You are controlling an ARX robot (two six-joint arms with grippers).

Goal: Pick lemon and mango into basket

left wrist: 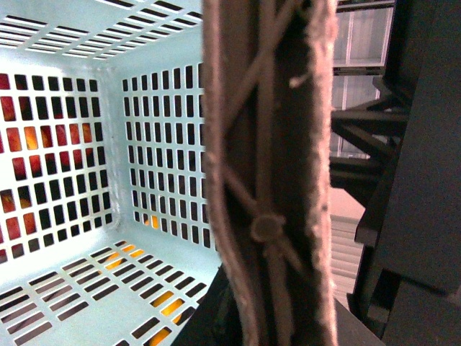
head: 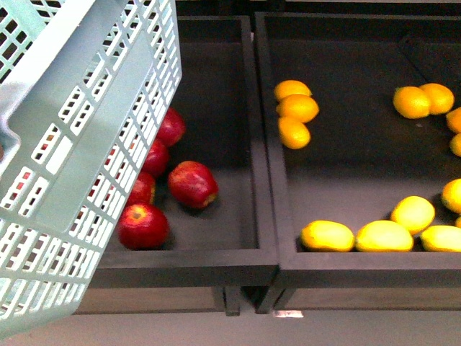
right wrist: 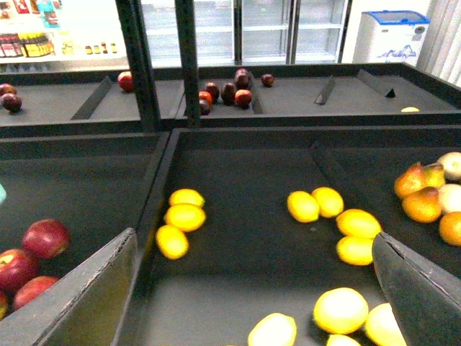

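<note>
The left end effector (left wrist: pixel 282 311) clamps the brown swing handle (left wrist: pixel 266 144) of the light aqua slotted plastic basket (head: pixel 79 144). The right end effector (right wrist: pixel 253 238) is spread wide and empty over yellow oval lemons (right wrist: pixel 185 217).

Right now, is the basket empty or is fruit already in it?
Empty as far as seen: the basket floor in the left wrist view is bare; colours show only through its slots.
</note>
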